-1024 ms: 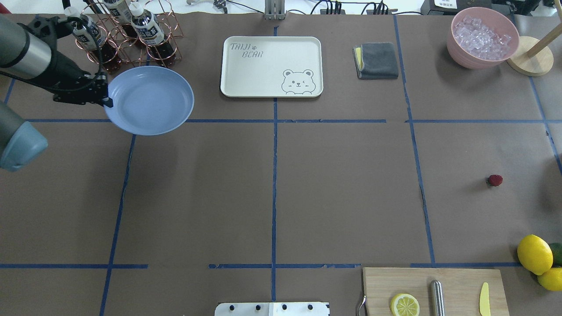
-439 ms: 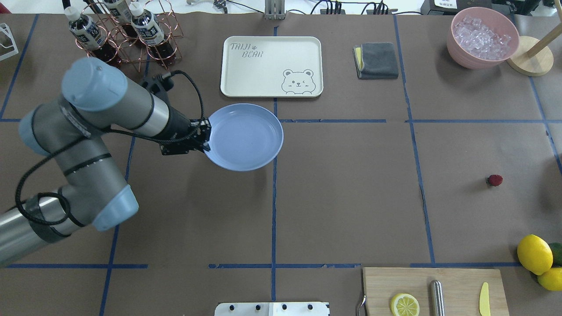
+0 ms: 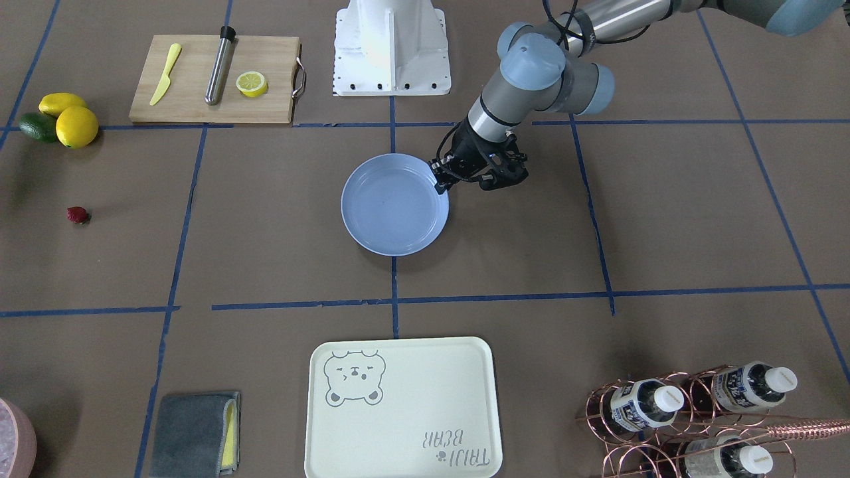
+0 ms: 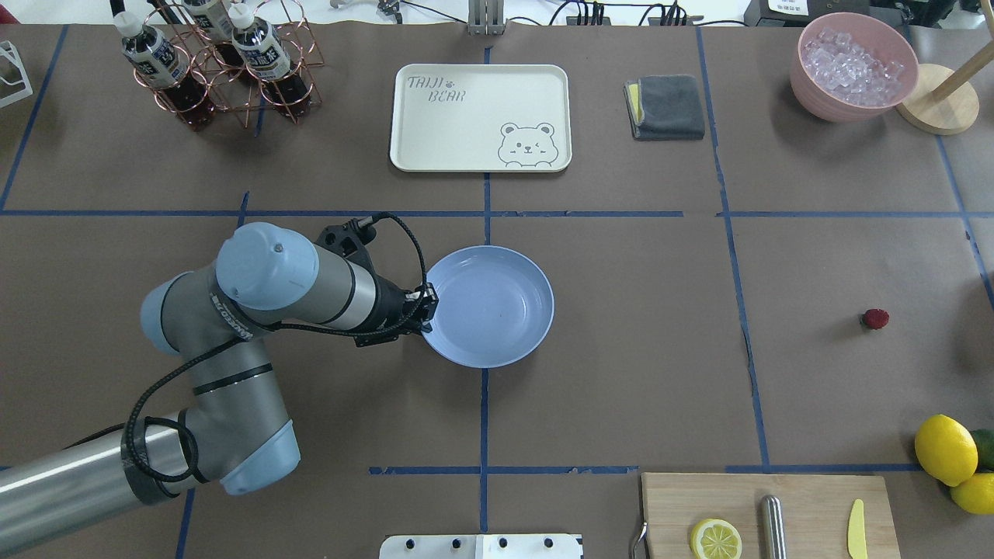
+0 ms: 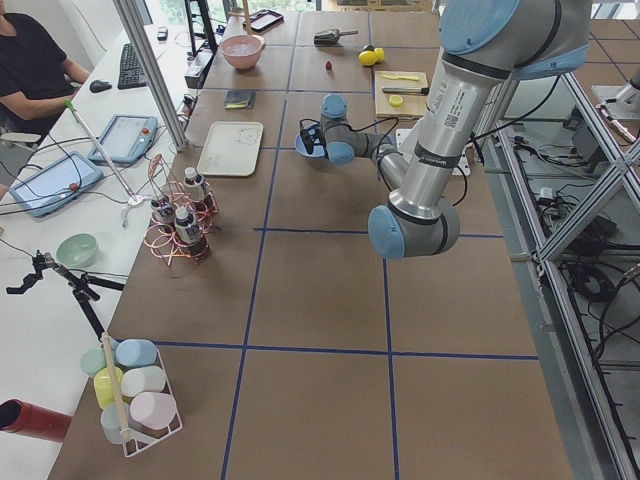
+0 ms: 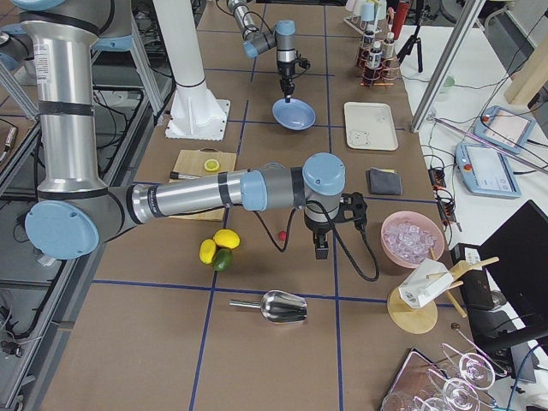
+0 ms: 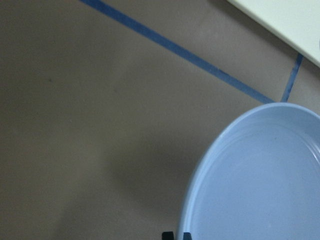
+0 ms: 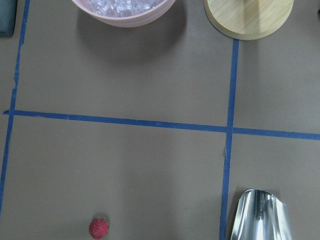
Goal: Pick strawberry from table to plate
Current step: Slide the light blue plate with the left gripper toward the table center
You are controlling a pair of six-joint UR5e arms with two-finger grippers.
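Grasping the light-blue plate [image 4: 497,310] by its rim with the clenched left tool [image 4: 425,304], mid counter [image 4: 621,373], likely to shorten the way for the strawberry [image 4: 875,319], lying well apart, near the right tool [image 6: 321,252]; cannot tell whether released or clenched there

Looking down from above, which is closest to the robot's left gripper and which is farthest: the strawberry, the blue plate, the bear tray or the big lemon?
From the left gripper:
1. Blue plate: held by its rim, right at the gripper.
2. Bear tray: farther ahead, near the middle.
3. Strawberry: far off to the right.
4. Big lemon: by the right edge, farthest.
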